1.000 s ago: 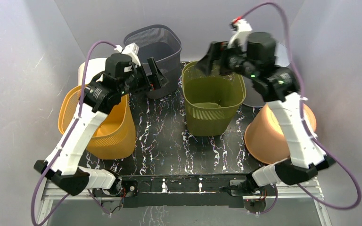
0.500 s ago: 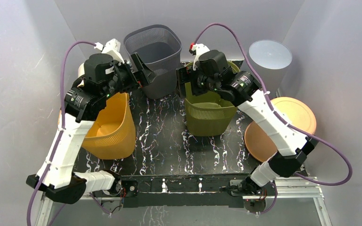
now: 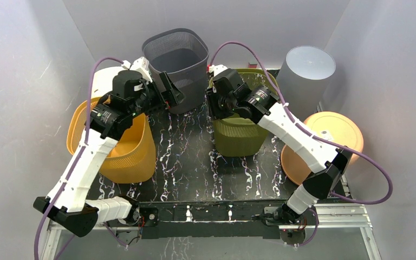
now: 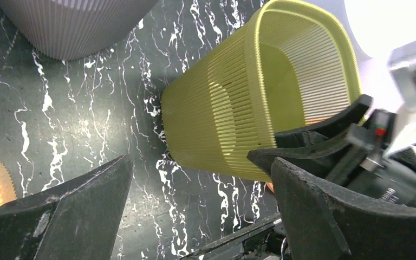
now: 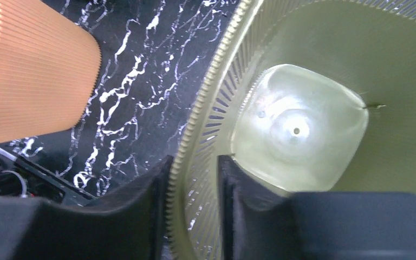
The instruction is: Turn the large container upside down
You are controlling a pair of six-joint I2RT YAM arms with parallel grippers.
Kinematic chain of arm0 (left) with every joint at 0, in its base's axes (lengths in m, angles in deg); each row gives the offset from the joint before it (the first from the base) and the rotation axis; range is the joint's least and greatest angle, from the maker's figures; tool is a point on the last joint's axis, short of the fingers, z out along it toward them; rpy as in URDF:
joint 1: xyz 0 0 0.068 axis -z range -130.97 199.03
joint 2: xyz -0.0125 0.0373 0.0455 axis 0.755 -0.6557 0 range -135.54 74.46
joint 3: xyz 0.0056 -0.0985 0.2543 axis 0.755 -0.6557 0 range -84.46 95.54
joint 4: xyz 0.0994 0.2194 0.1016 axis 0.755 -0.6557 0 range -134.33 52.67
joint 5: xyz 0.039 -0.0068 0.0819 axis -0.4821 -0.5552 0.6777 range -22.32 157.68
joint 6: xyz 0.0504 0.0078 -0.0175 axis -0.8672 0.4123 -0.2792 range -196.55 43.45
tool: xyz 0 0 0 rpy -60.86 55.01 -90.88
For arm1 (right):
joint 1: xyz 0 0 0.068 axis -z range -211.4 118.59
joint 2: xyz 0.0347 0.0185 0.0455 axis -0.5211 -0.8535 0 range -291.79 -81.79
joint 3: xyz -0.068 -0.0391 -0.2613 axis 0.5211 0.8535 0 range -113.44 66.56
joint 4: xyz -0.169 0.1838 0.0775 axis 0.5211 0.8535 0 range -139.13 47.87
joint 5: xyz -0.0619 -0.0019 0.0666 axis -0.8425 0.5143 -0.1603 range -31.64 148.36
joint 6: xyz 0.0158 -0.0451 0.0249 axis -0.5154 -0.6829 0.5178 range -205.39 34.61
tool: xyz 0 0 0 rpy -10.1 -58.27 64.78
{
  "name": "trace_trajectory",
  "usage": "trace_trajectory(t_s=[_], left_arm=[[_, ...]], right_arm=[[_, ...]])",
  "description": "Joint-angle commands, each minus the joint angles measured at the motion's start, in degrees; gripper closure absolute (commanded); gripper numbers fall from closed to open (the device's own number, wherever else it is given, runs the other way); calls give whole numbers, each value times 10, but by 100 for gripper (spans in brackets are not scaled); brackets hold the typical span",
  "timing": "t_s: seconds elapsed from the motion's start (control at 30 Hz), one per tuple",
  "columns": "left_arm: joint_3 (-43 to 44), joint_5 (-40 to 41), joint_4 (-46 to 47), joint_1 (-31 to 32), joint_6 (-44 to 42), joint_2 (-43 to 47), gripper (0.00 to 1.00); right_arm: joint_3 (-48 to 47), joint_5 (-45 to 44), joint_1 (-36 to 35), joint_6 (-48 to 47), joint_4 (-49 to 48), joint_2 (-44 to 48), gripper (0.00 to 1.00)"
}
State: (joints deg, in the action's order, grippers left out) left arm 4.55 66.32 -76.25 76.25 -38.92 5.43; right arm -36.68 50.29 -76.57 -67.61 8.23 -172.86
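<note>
The large container (image 3: 244, 122) is an olive-green slatted basket, upright and mouth up at the middle of the dark marbled table. My right gripper (image 3: 212, 103) sits at its left rim. In the right wrist view the gripper (image 5: 194, 162) straddles the toothed rim (image 5: 195, 124), one finger outside and one inside the wall, shut on it. The pale bottom of the basket (image 5: 298, 130) shows below. My left gripper (image 3: 169, 92) hangs open to the left of the basket, in front of the grey basket. In the left wrist view it (image 4: 200, 162) holds nothing, with the green basket (image 4: 233, 103) ahead.
A dark grey basket (image 3: 176, 54) stands at the back centre. A yellow-orange basket (image 3: 130, 146) stands under the left arm, with a white container (image 3: 103, 81) behind it. At the right are a grey cylinder (image 3: 306, 70) and an upside-down orange container (image 3: 330, 135).
My right arm has swung left and down from above the basket to its left rim, and its jaws have closed on the rim. My left arm has shifted slightly, still open.
</note>
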Motion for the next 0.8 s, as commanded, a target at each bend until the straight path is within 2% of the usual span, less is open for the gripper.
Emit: trace_trajectory(t_s=[0.0, 0.07, 0.13, 0.3, 0.4, 0.5, 0.6, 0.63, 0.77], left_arm=[[-37, -32, 49, -2, 11, 13, 2], [-56, -47, 67, -2, 17, 15, 2], [-75, -62, 88, -2, 28, 15, 2], [-78, -92, 109, -1, 33, 7, 2], [-34, -109, 101, -1, 11, -4, 2], [20, -120, 90, -1, 1, -6, 2], [49, -126, 94, -2, -14, 4, 2], [56, -136, 93, -2, -27, 12, 1], [36, -147, 89, -2, -28, 11, 2]], right_arm=[[-17, -19, -3, -15, -30, 10, 78], [-31, -11, -3, -19, -31, 11, 91], [-41, -9, -3, -18, -39, 17, 99], [-69, 56, 7, 0, -69, 39, 100], [-95, 95, 8, 18, -94, 51, 100], [-79, 133, 13, 44, -142, 74, 100], [-20, 178, 24, 73, -212, 103, 100], [92, 271, 79, 136, -308, 149, 100], [279, 397, 196, 208, -390, 208, 100]])
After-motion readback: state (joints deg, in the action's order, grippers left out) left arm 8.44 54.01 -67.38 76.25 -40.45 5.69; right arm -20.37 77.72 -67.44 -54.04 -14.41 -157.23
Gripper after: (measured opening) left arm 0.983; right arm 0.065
